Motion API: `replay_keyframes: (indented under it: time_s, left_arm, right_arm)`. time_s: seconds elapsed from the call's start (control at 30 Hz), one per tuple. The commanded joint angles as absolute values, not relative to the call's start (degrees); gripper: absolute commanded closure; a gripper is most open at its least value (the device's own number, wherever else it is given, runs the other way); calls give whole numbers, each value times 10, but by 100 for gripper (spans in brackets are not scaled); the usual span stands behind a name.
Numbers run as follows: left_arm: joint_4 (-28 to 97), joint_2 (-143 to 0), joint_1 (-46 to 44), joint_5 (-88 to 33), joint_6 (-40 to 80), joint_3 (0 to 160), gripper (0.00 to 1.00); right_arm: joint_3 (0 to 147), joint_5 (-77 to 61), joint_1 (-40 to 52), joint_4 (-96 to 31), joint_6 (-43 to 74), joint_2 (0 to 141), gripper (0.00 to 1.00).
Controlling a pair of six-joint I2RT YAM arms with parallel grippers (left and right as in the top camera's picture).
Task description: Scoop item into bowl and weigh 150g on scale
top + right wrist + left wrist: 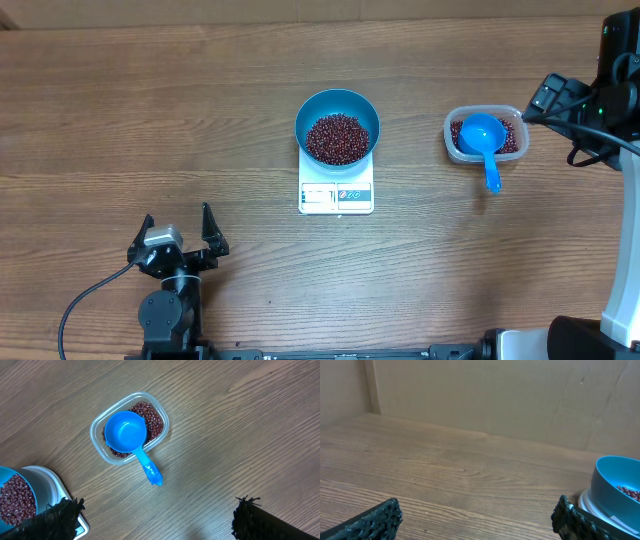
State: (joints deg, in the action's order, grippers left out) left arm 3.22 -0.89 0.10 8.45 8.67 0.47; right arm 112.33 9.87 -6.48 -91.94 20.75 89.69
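The blue bowl (337,97) stands on the white scale (336,196) at the table's middle, holding a heap of red-brown beans (337,138). My left gripper (178,216) hovers open and empty near the front left, well away from the bowl (615,477), which shows at the right edge of the left wrist view. My right gripper (540,100) is raised at the far right, just right of the tub. It (157,515) is open with only bare wood between its fingers. In the right wrist view the bowl (4,474) and scale (50,485) lie at the lower left.
A clear plastic tub (450,135) right of the scale holds more beans (152,417) and a blue scoop (125,432). The scoop's handle (492,178) sticks out over the tub's rim toward the front. A cardboard wall (485,395) backs the table.
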Motion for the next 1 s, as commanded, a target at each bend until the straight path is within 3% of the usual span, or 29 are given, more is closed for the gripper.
replay_keyframes:
  time_s: [0.0,0.97]
  left_arm:
    - [33,-2,4,91,91,3,0]
    - [41,-3,4,31,13,3,0]
  right_arm:
    - [1125,103,-64,-917,205,895,0]
    - [1125,103,-64,-917,205,895,0]
